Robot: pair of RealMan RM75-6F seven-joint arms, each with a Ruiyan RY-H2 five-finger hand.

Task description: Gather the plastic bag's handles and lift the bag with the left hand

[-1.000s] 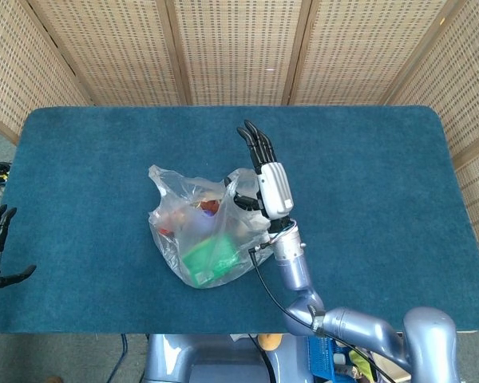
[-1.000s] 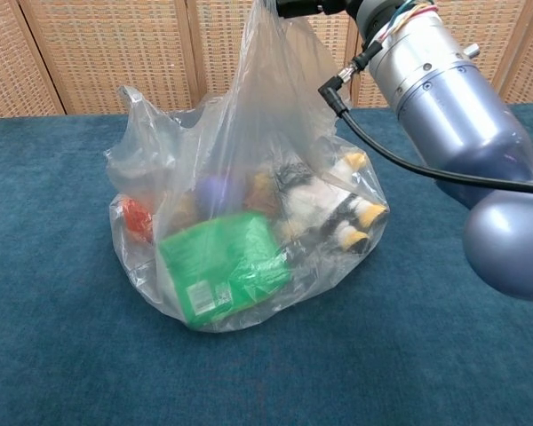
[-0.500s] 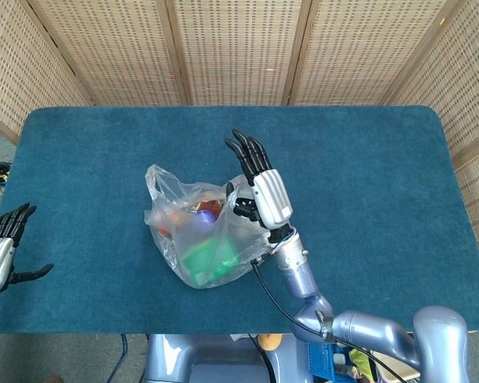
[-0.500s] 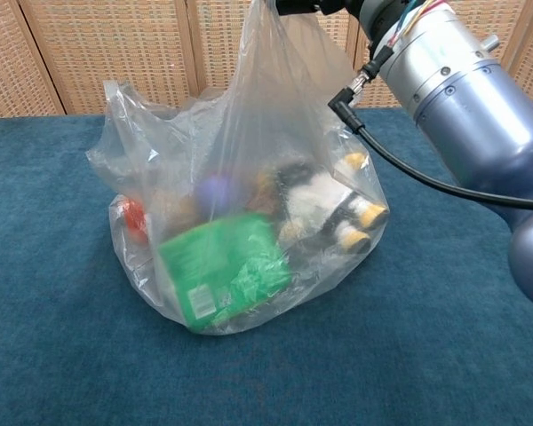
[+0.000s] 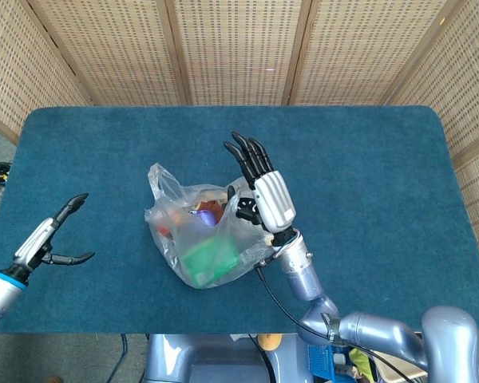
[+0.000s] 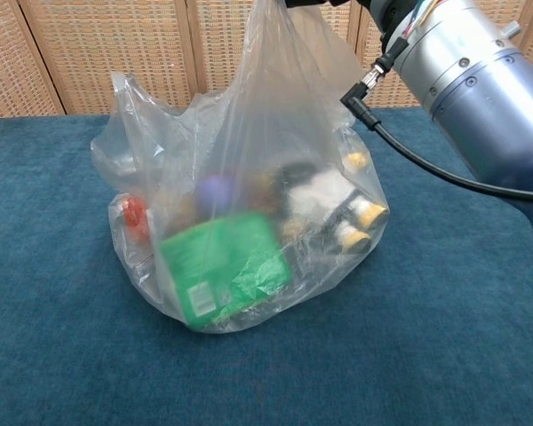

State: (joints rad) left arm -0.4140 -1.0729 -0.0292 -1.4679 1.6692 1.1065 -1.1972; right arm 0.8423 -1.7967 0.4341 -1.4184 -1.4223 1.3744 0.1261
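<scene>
A clear plastic bag (image 5: 193, 235) (image 6: 249, 177) stands in the middle of the blue table (image 5: 367, 159). Inside it lie a green packet (image 6: 220, 275), a black-and-white plush toy (image 6: 333, 209) and a purple ball (image 6: 215, 191). My right hand (image 5: 262, 190) is over the bag's right side, thumb pinching the right handle (image 6: 280, 53) and holding it up taut while the other fingers point away. The left handle (image 5: 160, 179) (image 6: 129, 102) stands free. My left hand (image 5: 52, 241) hovers open near the table's left front, well apart from the bag.
Wicker screens (image 5: 239, 48) close off the back and both sides of the table. My right forearm (image 6: 480, 84) with its black cable (image 6: 409, 155) fills the upper right of the chest view.
My left hand has swung in from the left edge toward the bag, rotating side-on. The right hand shifted slightly left with the handle, and the bag's loose side swayed.
</scene>
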